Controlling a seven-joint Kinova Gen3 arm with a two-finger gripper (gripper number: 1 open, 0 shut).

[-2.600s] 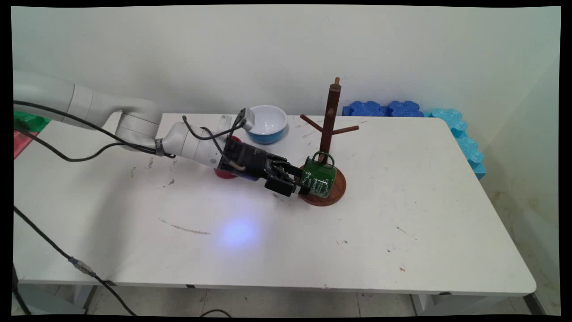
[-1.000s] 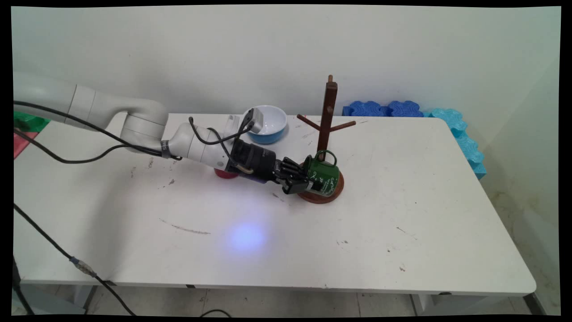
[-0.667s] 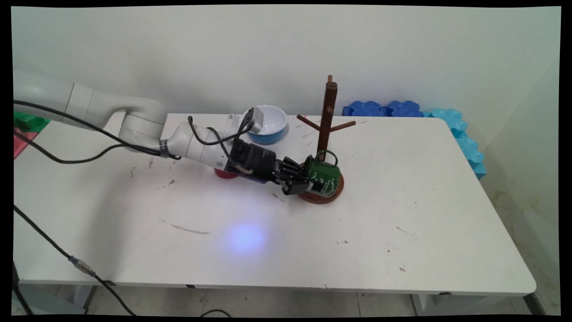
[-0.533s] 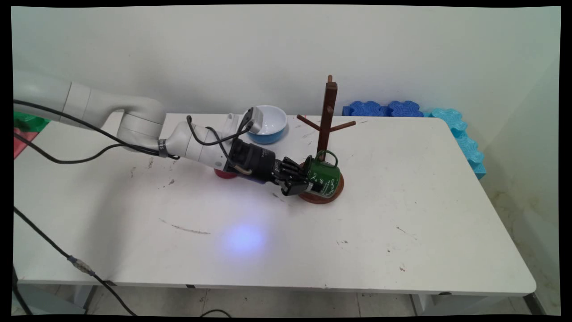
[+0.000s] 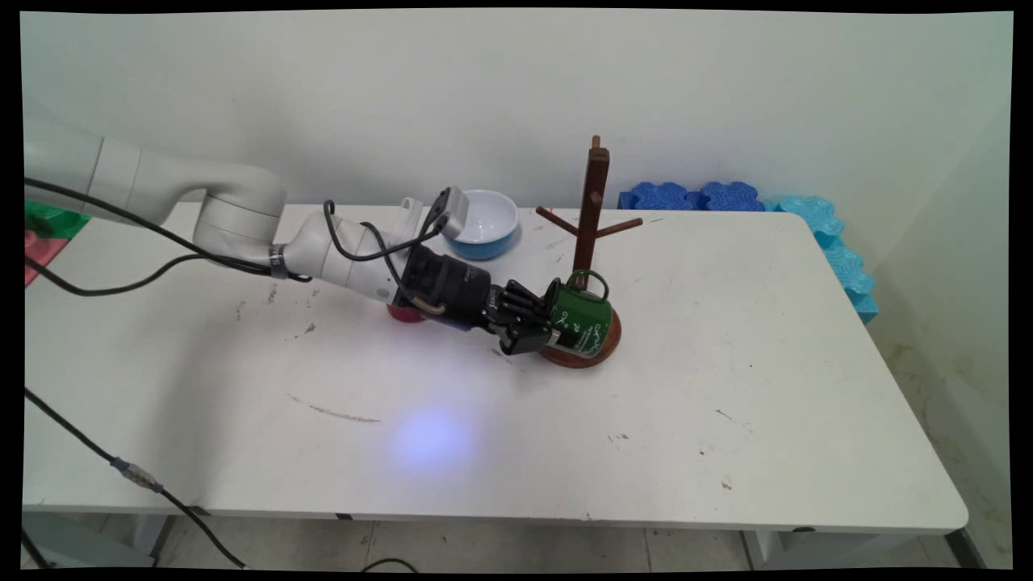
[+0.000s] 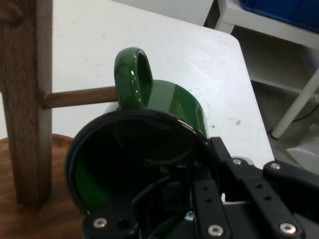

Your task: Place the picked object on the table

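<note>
While hand (image 5: 542,329) still grips green mug (image 5: 583,320) rim, mug rack (image 5: 591,242) unmoved, arm elbow pulled leftward

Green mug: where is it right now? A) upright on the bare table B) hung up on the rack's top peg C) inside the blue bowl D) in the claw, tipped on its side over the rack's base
D: the claw grips the mug by its rim, mug tipped sideways with the handle up, low over the rack's round base; the bowl stands apart behind.
</note>
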